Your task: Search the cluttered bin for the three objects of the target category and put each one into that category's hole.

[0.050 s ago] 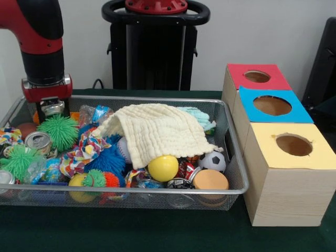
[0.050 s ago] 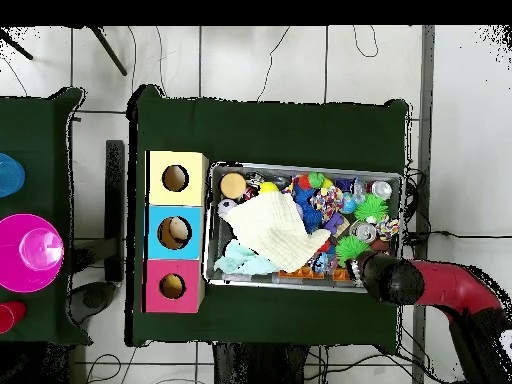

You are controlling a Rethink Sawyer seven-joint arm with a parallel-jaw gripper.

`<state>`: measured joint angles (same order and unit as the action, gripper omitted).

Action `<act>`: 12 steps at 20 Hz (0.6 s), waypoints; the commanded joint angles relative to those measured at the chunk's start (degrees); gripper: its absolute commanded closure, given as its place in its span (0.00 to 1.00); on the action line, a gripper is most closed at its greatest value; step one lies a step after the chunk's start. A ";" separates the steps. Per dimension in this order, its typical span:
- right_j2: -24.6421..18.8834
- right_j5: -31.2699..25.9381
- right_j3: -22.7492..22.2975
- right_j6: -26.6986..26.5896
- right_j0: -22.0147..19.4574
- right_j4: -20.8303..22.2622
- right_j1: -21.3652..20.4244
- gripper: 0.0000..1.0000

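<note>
Clutter fills the wire bin (image 1: 237, 157) across the lower left of the front view: spiky green balls (image 1: 58, 131), a soda can (image 1: 39, 142), a yellow ball (image 1: 163, 168), a small soccer ball (image 1: 212, 160), a tan disc (image 1: 210, 180) and patterned scraps, with a cream cloth (image 1: 157, 131) draped over the middle and a pale blue cloth (image 1: 199, 116) behind it. At the right stand three boxes with holes on top: red (image 1: 257, 76), blue (image 1: 272, 105) and yellow (image 1: 294, 145).

The gripper (image 1: 48, 110) hangs from the arm (image 1: 39, 37) at upper left, down inside the bin's far-left corner, just above something orange and beside a green spiky ball. Its fingers stand open. The overhead view puts the arm's end (image 2: 385, 280) at the bin's lower right corner.

Which category is wanted is not shown, so the targets could be balls, cans or cloths; several lie in plain sight and more may sit under the cream cloth.

To do this step well, I judge the gripper should come straight down on one isolated piece, avoid snagging the mesh wall it is close to, and lift clear of the rim before crossing to the boxes.
</note>
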<state>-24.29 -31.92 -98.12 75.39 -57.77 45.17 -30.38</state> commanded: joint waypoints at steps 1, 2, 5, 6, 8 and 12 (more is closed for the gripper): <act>1.86 1.45 2.10 -2.18 1.14 5.20 6.15 0.00; 1.92 1.60 2.33 -2.20 1.22 5.33 6.48 0.00; 0.69 3.67 3.27 -3.37 0.54 5.44 8.27 0.00; 0.01 4.39 3.30 -3.76 0.07 5.25 8.68 0.00; -2.06 5.99 3.05 -4.94 -1.30 4.46 9.36 0.00; -8.17 6.66 1.69 -8.59 -4.50 1.70 9.65 0.00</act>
<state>-25.72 -27.65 -97.02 75.39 -59.43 45.35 -26.71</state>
